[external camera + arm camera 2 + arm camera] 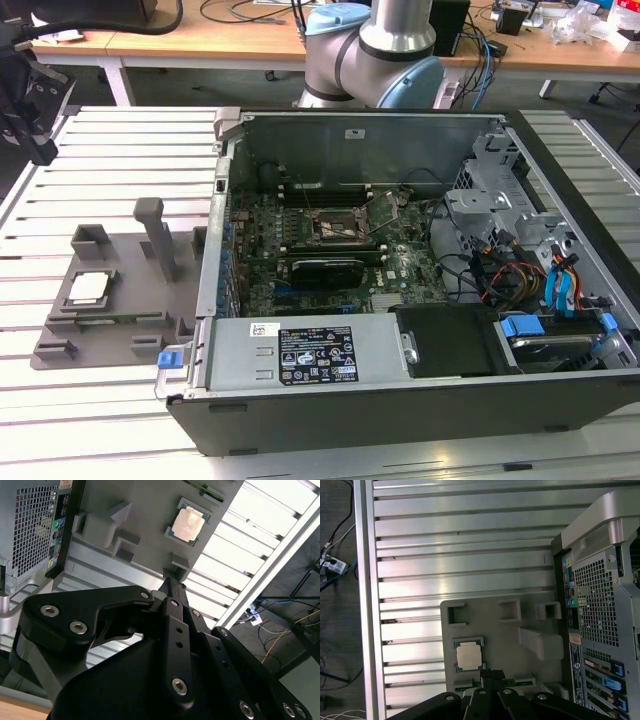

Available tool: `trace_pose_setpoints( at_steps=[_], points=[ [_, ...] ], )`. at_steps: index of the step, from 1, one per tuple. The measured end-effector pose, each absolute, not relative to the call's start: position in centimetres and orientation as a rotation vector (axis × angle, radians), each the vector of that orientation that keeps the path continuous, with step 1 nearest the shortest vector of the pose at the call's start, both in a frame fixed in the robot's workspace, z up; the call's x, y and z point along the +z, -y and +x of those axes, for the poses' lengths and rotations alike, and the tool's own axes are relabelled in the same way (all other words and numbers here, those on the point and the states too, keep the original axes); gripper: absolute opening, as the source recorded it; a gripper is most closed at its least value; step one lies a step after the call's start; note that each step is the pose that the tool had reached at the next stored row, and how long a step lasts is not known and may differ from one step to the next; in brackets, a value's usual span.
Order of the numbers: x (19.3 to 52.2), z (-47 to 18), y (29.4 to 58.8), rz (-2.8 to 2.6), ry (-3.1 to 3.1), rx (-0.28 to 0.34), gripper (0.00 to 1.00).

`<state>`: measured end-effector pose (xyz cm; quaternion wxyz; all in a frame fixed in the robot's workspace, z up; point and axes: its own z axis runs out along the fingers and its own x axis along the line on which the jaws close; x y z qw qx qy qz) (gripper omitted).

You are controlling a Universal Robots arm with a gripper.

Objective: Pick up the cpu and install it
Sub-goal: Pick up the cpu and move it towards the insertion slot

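None of the task looks done: the cpu (469, 656) lies flat in its recess on the grey holder tray (530, 610), metal top up. The gripper (492, 672) carries nothing, and in both wrist views its fingertips are drawn in narrow, almost together. In the exterior view the tool hangs high, with the chip below it, well apart and untouched. In the first wrist view the chip sits just off the line the fingertips point along. Both the pickup and the seating remain. The motherboard socket (340, 228) waits far off to the tool's side, deep inside the open computer case (360, 116), with its metal frame apparently raised. Room around the chip looks fair. Above it is open, and the slatted aluminium table (460, 530) is bare on the side away from the case. The recess has low walls close around the chip's edges, and the tray has raised blocks and a tall upright post (155, 235) between the chip and the case wall. The socket is hemmed in more tightly by the case walls, cables and neighbouring boards.
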<state>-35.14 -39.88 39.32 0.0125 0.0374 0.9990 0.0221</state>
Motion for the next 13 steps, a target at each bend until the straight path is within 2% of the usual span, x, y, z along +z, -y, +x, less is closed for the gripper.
trace_pose_setpoints(
  at_steps=[4, 5, 6, 9, 10, 11, 13],
  points=[
    [39.32, -35.14, 39.88, 0.117, -3.114, 0.069, 0.11],
    [39.32, -35.15, 39.88, 0.117, -3.114, 0.069, 0.16],
    [39.32, -35.15, 39.88, 0.116, -3.114, 0.069, 0.29],
    [39.32, -35.16, 39.88, 0.117, -3.114, 0.069, 0.48],
    [39.32, -35.16, 39.88, 0.117, -3.114, 0.069, 0.48],
    [39.32, -35.17, 39.88, 0.117, -3.114, 0.069, 0.54],
    [39.30, -35.18, 39.88, 0.117, -3.114, 0.069, 0.54]
  ],
)
